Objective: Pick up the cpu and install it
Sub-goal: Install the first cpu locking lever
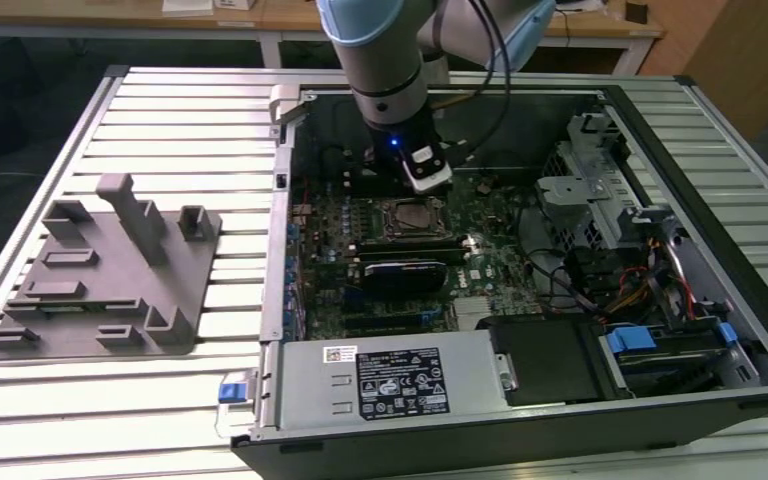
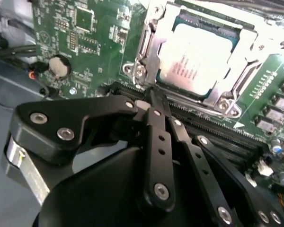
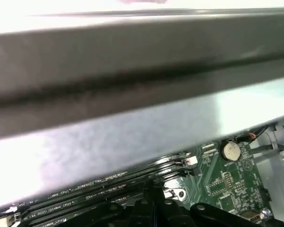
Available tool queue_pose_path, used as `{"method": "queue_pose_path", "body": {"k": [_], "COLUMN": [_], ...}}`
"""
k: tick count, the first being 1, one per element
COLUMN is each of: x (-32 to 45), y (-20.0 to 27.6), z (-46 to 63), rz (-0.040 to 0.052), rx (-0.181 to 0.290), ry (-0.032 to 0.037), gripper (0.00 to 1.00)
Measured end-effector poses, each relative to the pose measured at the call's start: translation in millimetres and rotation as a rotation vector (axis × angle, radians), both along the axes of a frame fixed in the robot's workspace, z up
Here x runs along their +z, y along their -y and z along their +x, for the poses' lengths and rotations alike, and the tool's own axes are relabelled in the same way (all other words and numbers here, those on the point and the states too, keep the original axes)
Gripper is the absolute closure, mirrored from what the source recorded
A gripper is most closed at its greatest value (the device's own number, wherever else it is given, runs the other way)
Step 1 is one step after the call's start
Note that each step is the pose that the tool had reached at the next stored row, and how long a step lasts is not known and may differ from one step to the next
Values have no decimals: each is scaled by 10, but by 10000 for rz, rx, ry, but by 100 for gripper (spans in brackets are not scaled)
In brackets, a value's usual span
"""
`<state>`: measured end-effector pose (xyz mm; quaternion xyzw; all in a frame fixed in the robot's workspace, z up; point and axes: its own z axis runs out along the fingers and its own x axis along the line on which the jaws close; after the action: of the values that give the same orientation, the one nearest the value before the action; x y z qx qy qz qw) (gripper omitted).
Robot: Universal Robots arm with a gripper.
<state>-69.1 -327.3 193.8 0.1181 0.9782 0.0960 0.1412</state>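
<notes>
Cpu point(image 2: 199, 59) seated in socket frame point(image 2: 154, 45) on motherboard point(image 2: 85, 42); claw point(image 2: 149, 101) just beside socket.

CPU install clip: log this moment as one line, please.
cpu: seated in socket on motherboard | gripper: shut, empty, just beside socket | case: open
</notes>
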Motion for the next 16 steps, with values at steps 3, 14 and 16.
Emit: {"method": "queue_pose_path", "body": {"k": [3,14,16], "x": [65,161,159], "y": [0,0,0], "z": [0,3,15], "rz": [0,-29,-119], "rx": [0,2,1], "ry": [0,-13,-53], "gripper": [89,89,89]}}
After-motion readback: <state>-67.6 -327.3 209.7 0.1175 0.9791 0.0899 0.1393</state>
